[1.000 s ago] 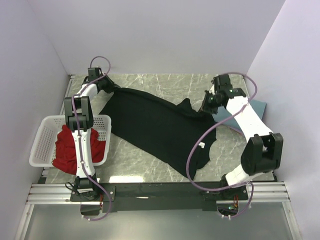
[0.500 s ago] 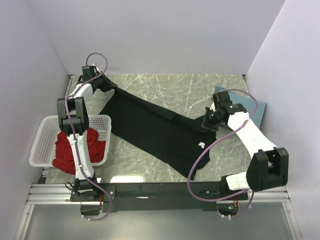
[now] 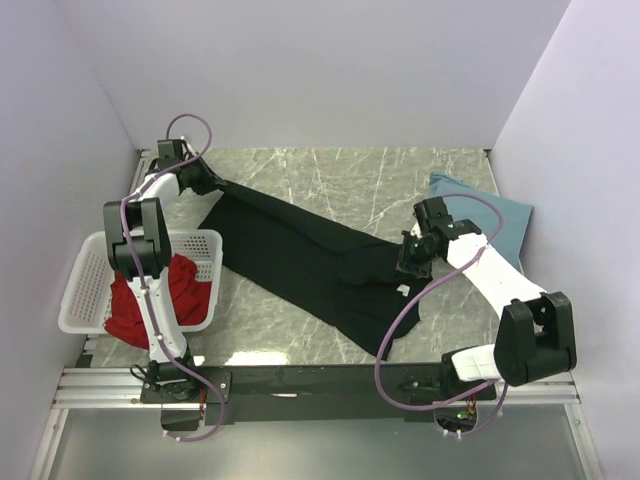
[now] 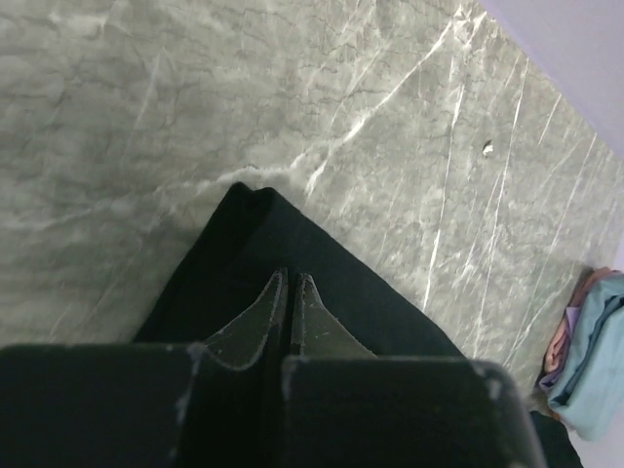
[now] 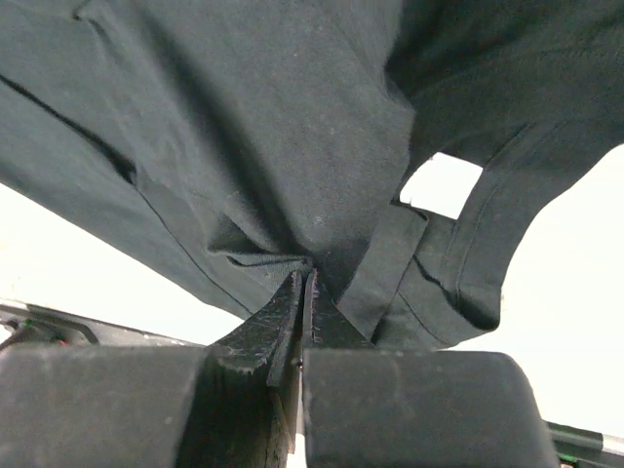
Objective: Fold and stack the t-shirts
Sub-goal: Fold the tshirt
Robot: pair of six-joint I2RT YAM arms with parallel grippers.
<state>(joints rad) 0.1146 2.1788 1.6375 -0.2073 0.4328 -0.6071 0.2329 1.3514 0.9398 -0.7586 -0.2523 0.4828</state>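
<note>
The large black t-shirt point(image 3: 300, 255) lies stretched in a diagonal band across the marble table, its small white mark point(image 3: 400, 291) near the right end. My left gripper point(image 3: 207, 180) is shut on its far-left corner; in the left wrist view the fingers point(image 4: 290, 280) are closed over black cloth point(image 4: 249, 229). My right gripper point(image 3: 408, 258) is shut on a bunched fold at the right end, which shows in the right wrist view point(image 5: 304, 275) with the shirt point(image 5: 263, 127) hanging from it. The red t-shirt point(image 3: 135, 305) lies in the basket. The dusty-blue t-shirt point(image 3: 492, 215) lies at the far right.
The white latticed basket point(image 3: 82, 262) stands at the left edge beside the left arm. Pale walls close in the back and both sides. The folded blue cloth also shows at the right edge of the left wrist view point(image 4: 597, 361). A metal rail point(image 3: 320, 385) runs along the near edge.
My right gripper has moved nearer with the black shirt's end. My left gripper has pulled its corner slightly left and up. The shirt is now drawn into a narrower diagonal band.
</note>
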